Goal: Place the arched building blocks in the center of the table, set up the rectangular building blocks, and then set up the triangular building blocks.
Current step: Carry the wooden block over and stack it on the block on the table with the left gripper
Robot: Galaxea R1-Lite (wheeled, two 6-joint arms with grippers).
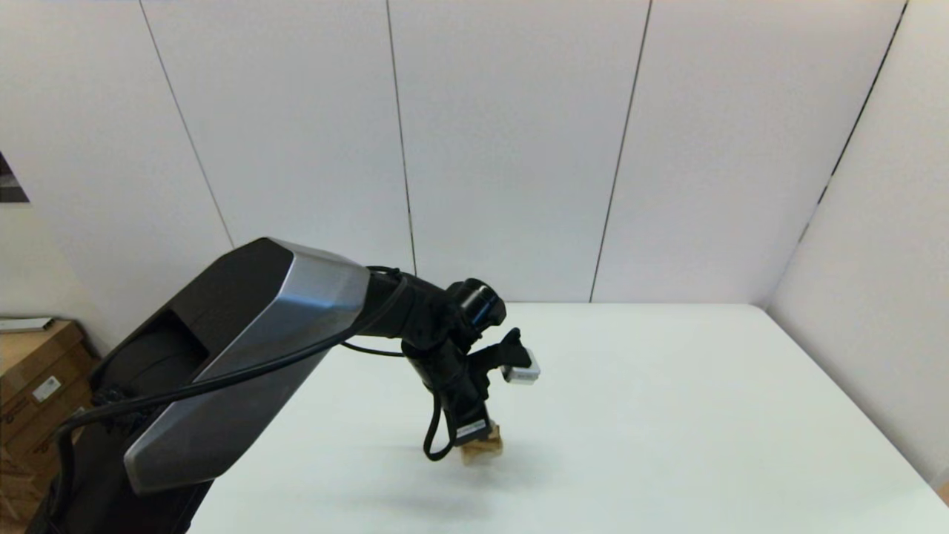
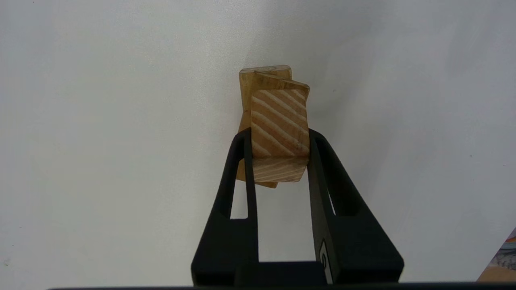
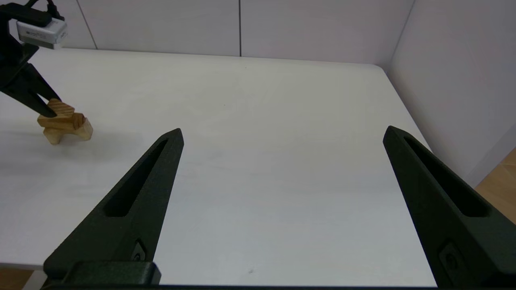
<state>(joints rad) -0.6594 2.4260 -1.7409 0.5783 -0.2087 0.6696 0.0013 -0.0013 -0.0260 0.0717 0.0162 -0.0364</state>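
We find the left gripper [image 2: 279, 139] reaching down near the middle of the table [image 1: 667, 415], its two black fingers [image 2: 242, 161] pinching the triangular building blocks [image 2: 280, 125], one on each flank of the wedge. The gap between the fingers is narrow, set by the width of the wood, and both inner faces touch it. The striped grain face of the wedge is turned toward the wrist camera.

Directly under the gripped wedge we see the rest of the stack. In the right wrist view the arched building blocks [image 3: 64, 133] stand on the table with the notch facing down, and a flat piece, the rectangular building blocks [image 3: 60, 120], lies across the top. The wedge sits on that flat piece, turned at an angle to it. We cannot tell from these views whether the wedge bears fully on the bar or is partly carried by the fingers.

The right gripper [image 3: 282, 135] hangs above the table, well apart from the stack, fingers spread wide and touching nothing.
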